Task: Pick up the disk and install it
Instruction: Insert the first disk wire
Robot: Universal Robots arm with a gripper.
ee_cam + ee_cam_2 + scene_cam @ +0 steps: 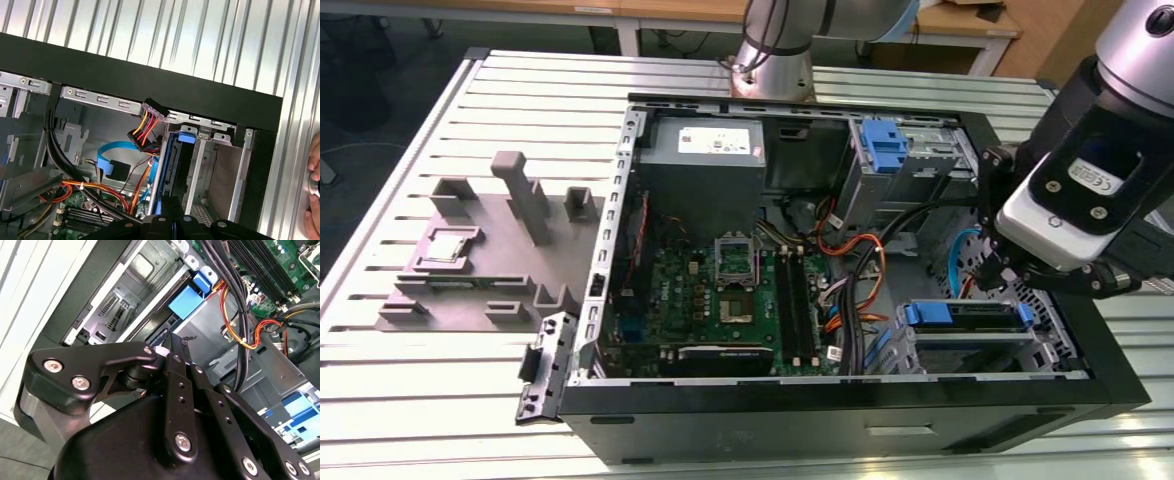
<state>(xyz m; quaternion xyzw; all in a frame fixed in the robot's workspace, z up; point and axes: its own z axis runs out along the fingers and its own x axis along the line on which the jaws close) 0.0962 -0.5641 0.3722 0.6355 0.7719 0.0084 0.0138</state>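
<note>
Disk [970, 317] stood on edge in the drive bay [1047, 345] of the computer case [854, 410], the gripper [169, 205] close over it, jaws together, probably for pushing rather than gripping.

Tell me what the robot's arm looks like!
The arm is made of round, shiny silver-grey tubes, with a black part near its end. A white box with a sticker sits there too. The gripper is black, built from flat bars joined by round silver screws.
</note>
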